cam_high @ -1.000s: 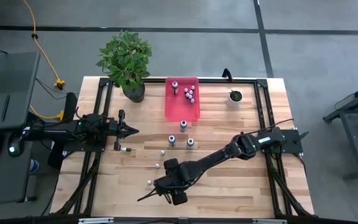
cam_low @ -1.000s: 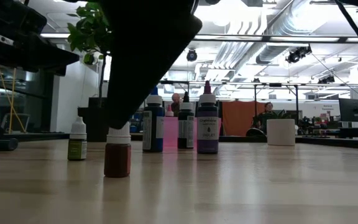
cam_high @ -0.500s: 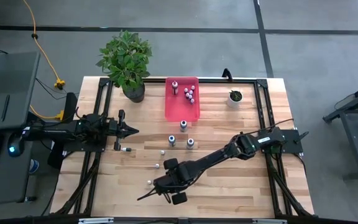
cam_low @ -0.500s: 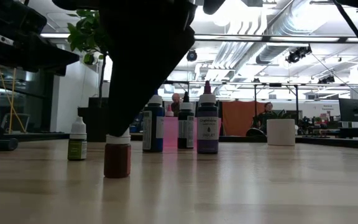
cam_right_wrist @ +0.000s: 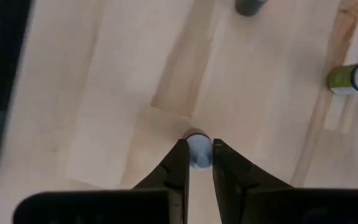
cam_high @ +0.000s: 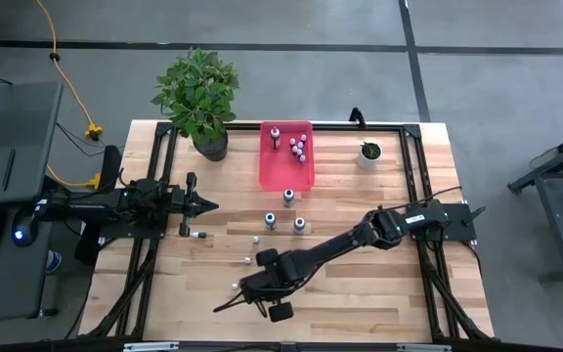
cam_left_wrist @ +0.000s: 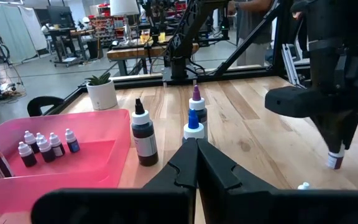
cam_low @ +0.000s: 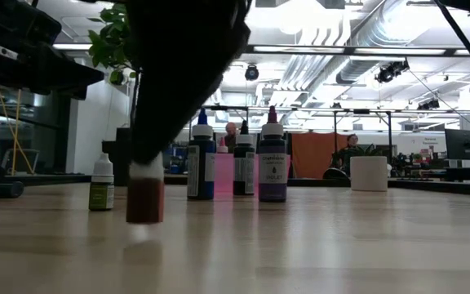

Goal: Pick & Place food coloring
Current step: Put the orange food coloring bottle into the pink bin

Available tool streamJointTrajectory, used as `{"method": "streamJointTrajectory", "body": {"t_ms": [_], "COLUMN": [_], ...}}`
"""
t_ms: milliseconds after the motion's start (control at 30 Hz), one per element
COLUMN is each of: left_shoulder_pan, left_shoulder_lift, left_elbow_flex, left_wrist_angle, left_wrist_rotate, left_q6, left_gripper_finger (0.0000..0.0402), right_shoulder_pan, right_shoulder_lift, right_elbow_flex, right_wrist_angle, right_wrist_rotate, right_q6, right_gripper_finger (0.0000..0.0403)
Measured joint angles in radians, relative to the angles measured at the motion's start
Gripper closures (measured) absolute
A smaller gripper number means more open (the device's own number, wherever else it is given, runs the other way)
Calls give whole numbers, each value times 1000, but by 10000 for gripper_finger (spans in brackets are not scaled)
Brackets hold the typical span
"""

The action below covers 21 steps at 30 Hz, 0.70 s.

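Near the table's front edge the right claw (cam_right_wrist: 197,163) grips a small brown bottle (cam_low: 144,200); an olive bottle (cam_low: 101,194) stands nearby.

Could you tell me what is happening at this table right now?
The right hand is shut on a small brown bottle at its white cap, near the table's front, and holds it just clear of the wood. The left hand waits shut at the left side. A few small bottles already stand in the pink tray; others stand loose on the table.
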Motion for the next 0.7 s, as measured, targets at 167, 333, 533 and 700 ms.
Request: {"method": "streamJointTrajectory", "body": {"t_ms": [167,333,533,700], "left_shoulder_pan": [0,0,0,0], "left_shoulder_lift": [0,0,0,0], "left_elbow_flex": [0,0,0,0], "left_wrist_angle": [0,0,0,0], "left_wrist_rotate": [0,0,0,0], "left_q6": [0,0,0,0], "left_gripper_finger": [401,401,401,401], "right_shoulder_pan": [-12,-34,-69,-112], "right_shoulder_lift": [0,-24,-67,-118], "right_elbow_flex": [39,40,40,39], "right_wrist_angle": [1,28,31,25], "right_wrist_rotate": [-10,-9,42,42], "right_q6": [22,51,50,48], "right_gripper_finger": [366,366,366,366]}}
